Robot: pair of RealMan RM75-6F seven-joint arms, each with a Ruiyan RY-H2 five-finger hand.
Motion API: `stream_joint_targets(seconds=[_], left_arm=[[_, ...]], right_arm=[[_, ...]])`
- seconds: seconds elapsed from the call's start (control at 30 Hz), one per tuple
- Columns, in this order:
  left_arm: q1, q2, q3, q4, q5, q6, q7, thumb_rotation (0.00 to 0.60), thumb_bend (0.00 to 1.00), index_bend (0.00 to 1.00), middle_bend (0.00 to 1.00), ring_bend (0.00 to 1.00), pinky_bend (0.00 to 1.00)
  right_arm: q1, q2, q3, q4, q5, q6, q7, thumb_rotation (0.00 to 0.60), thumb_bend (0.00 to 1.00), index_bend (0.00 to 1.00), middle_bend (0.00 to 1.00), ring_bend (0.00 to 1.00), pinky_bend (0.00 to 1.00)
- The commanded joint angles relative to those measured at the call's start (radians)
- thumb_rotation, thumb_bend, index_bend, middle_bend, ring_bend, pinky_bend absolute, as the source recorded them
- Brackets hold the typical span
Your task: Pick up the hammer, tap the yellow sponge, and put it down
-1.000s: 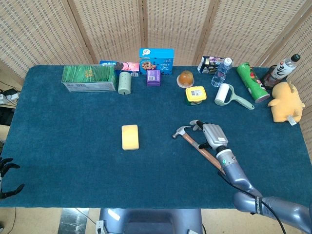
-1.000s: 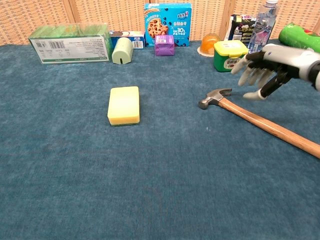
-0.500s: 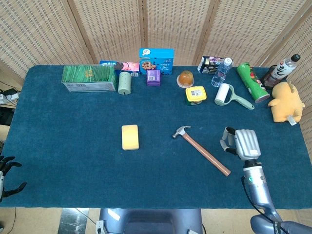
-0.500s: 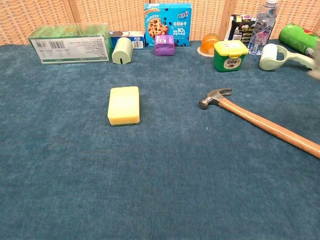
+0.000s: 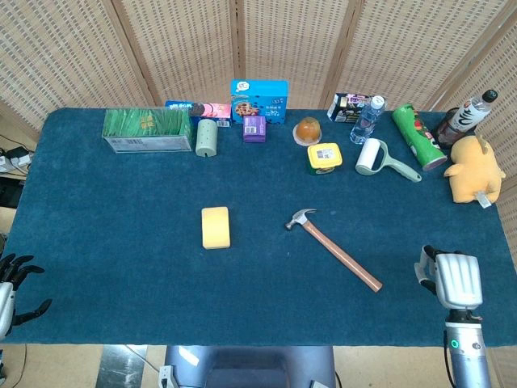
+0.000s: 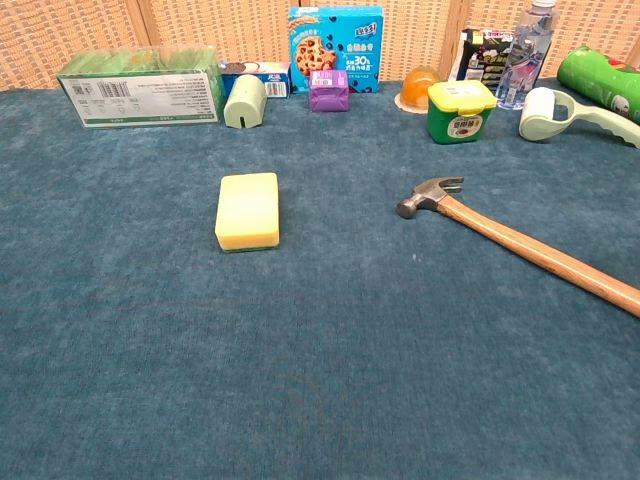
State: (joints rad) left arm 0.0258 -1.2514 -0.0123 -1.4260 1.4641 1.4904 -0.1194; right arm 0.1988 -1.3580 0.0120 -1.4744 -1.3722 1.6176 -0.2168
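Observation:
The hammer [image 5: 335, 250] lies flat on the blue cloth right of centre, with its steel head [image 6: 428, 193] pointing left and its wooden handle [image 6: 535, 253] running toward the front right. The yellow sponge [image 5: 216, 227] lies to its left, also in the chest view as the sponge [image 6: 247, 209]. No hand touches either one. My right hand [image 5: 449, 279] hovers at the table's front right edge, well clear of the handle's end and holding nothing. My left hand [image 5: 11, 286] hangs off the front left corner with its fingers spread. Neither hand shows in the chest view.
A row of items lines the back edge: green box [image 5: 147, 129], cookie box [image 5: 259, 99], purple box [image 5: 254, 128], green-and-yellow tub [image 5: 324, 158], lint roller [image 5: 377, 158], water bottle [image 5: 367, 119], green can [image 5: 418, 135]. A yellow plush toy [image 5: 474, 170] sits at the right edge.
My right hand has drawn back from over the hammer's handle to the front right edge and has left the chest view. Hammer and sponge have not moved.

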Motion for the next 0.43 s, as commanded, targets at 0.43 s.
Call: stream_joint_targets(seconds=[0.43], left_arm=[[0.004, 0.010, 0.018, -0.048, 0.041, 0.028, 0.040, 0.600, 0.22, 0.33, 0.19, 0.07, 0.13]], right_arm=[[-0.112, 0.028, -0.011, 0.035, -0.051, 0.047, 0.102, 0.600, 0.38, 0.67, 0.76, 0.81, 0.68]])
